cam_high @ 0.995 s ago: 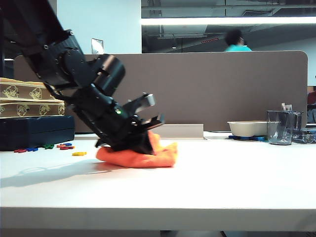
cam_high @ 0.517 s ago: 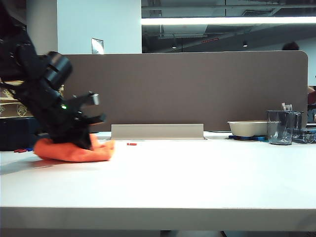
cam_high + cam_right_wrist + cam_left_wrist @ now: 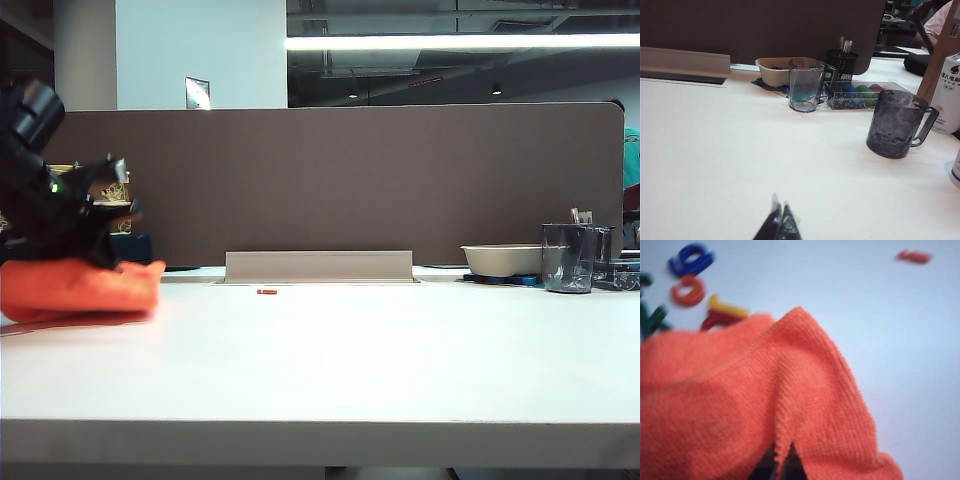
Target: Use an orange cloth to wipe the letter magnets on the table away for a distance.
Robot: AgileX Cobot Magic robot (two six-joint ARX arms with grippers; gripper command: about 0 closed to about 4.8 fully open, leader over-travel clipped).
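Observation:
The orange cloth (image 3: 82, 288) lies bunched on the table (image 3: 380, 350) at the far left of the exterior view. My left gripper (image 3: 98, 258) holds it from above. In the left wrist view the left gripper (image 3: 783, 459) is shut on a fold of the orange cloth (image 3: 765, 405). Several letter magnets lie just beyond the cloth's far edge: a blue one (image 3: 690, 260), a red ring (image 3: 688, 290), a yellow one (image 3: 727, 307) and a green one (image 3: 652, 320). A lone red magnet (image 3: 266, 292) (image 3: 914, 256) lies apart. My right gripper (image 3: 780, 216) is shut, empty, over bare table.
A brown partition (image 3: 380, 180) and a grey strip (image 3: 318, 266) run along the back. At the right stand a clear glass (image 3: 805, 85), a dark mug (image 3: 895, 125), a beige bowl (image 3: 772, 70), a pen holder (image 3: 842, 60), a clear box (image 3: 860, 95) and a white bottle (image 3: 950, 100).
My left gripper has dragged the orange cloth from the middle of the table to the far left. One red magnet now shows behind it, near the grey strip. The right gripper's surroundings stay still.

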